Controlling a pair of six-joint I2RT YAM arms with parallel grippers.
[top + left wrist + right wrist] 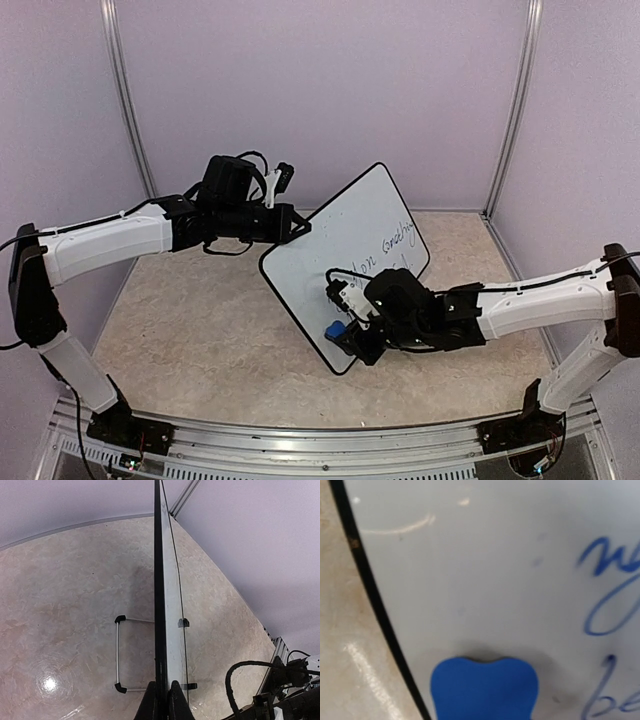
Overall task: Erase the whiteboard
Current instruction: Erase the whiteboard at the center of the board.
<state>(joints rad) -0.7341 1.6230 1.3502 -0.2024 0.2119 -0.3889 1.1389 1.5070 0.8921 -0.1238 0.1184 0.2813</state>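
Whiteboard (345,240) rim pinched in left claw (161,689), right claw (342,336) pinching blue eraser (484,690), its fingers hidden

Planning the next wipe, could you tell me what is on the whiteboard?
A blue eraser near its lower rim, blue handwriting beside it. The right gripper covers the whiteboard behind the eraser, hiding any marks there.
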